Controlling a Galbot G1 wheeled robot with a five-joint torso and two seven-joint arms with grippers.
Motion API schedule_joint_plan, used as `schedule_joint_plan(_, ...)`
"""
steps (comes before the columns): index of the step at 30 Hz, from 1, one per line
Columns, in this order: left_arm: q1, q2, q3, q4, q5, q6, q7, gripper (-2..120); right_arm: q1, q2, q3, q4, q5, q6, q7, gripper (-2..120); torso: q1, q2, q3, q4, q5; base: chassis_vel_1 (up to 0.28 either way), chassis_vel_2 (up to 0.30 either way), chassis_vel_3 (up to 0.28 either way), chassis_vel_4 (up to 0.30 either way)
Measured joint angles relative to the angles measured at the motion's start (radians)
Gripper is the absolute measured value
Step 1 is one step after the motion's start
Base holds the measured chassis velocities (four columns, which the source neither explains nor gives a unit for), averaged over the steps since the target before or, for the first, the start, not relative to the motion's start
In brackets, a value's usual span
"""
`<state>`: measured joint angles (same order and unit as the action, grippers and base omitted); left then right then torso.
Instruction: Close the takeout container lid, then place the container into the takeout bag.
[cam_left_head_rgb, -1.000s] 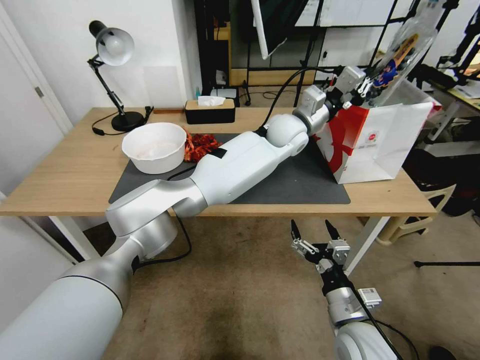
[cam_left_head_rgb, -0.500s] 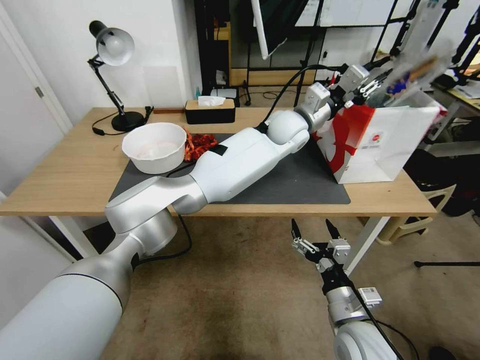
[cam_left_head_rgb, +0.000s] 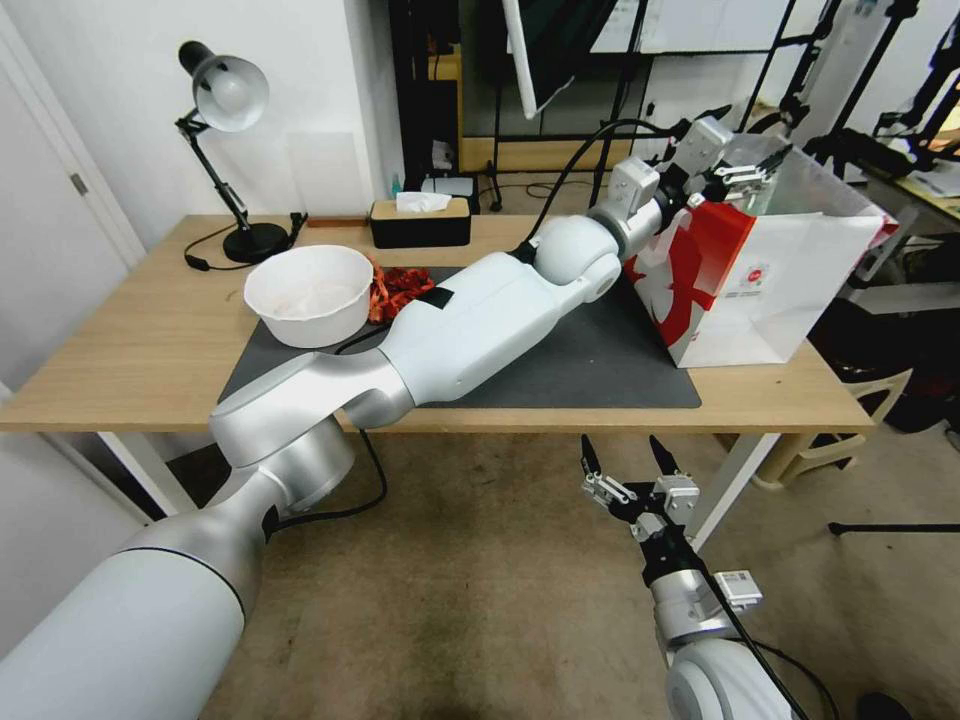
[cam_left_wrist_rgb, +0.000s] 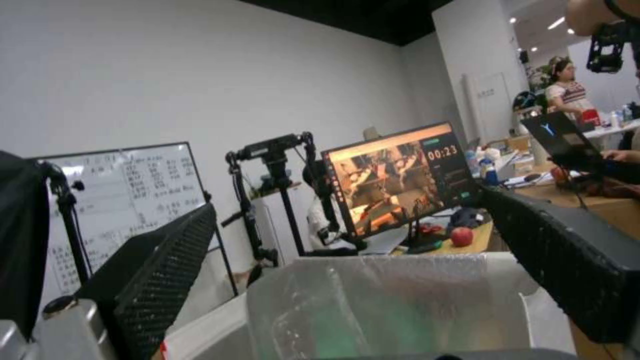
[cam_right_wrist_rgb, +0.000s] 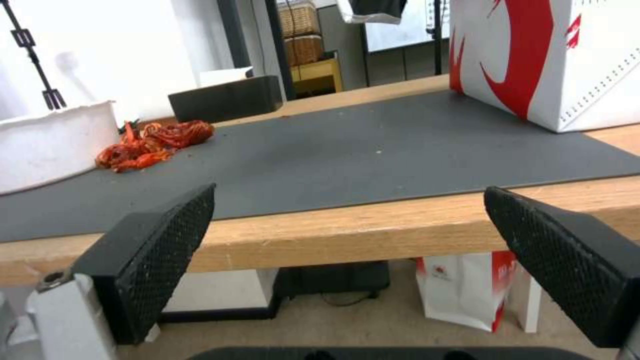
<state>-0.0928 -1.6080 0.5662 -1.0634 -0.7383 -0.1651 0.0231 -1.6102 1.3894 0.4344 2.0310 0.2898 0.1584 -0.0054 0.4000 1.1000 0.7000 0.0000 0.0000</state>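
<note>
Left arm is reaching across the counter (cam_left_head_rgb: 150, 350), with the left gripper (cam_left_head_rgb: 748, 172) sitting over the open top of the takeout bag (cam_left_head_rgb: 770, 290). Its fingers (cam_left_wrist_rgb: 167, 270) are standing apart in the left wrist view, with nothing clamped between them. Just below them a crinkled clear plastic sheet (cam_left_wrist_rgb: 393, 305) is lying in the mouth of the bag, blurred, so I cannot tell whether it is the takeout container or a liner. In the head view that clear plastic (cam_left_head_rgb: 800, 178) is sticking up above the bag's rim beside the gripper.

The bag is standing upright at the right end of the counter, its near corner on the dark mat (cam_left_head_rgb: 600, 370).

Right gripper (cam_left_head_rgb: 628, 462) is held level in front of the counter's front edge, fingers (cam_right_wrist_rgb: 160, 245) wide apart and holding nothing, pointing at the counter edge.

Also sitting on the counter: white bowl (cam_left_head_rgb: 308, 293) on the mat's left end, a red crumpled heap (cam_left_head_rgb: 400, 290) just beside it, black tissue box (cam_left_head_rgb: 420, 222) behind, desk lamp (cam_left_head_rgb: 228, 150) at the back left.
</note>
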Motion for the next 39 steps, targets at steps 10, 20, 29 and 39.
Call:
schedule_joint_plan(10, 0.077, 0.034, -0.016, -0.179, -0.014, 0.118, -0.076, 100, 0.009, -0.005, -0.008, -0.002, 0.003, -0.008, 0.000, 100, 0.000, 0.000, 0.000, -0.0012, 0.0000, 0.000, 0.000, 0.000, 0.000)
schedule_joint_plan(20, 0.223, 0.234, -0.087, -0.369, 0.003, 0.231, -0.105, 100, 0.005, -0.012, 0.001, 0.013, 0.007, -0.014, 0.002, 100, 0.000, 0.000, 0.000, 0.0000, -0.0001, 0.000, 0.000, 0.000, 0.000)
schedule_joint_plan(29, 0.520, 0.392, -0.280, -0.589, 0.072, 0.315, -0.127, 100, -0.001, -0.013, -0.002, 0.021, 0.006, -0.015, 0.003, 100, 0.000, 0.000, 0.000, -0.0003, -0.0003, 0.000, 0.000, 0.000, 0.000)
schedule_joint_plan(39, 0.998, 0.551, -0.567, -0.836, 0.222, 0.307, -0.096, 100, 0.007, -0.032, -0.009, 0.021, 0.003, -0.007, 0.002, 100, 0.000, 0.000, 0.000, 0.0002, -0.0003, 0.000, 0.000, 0.000, 0.000)
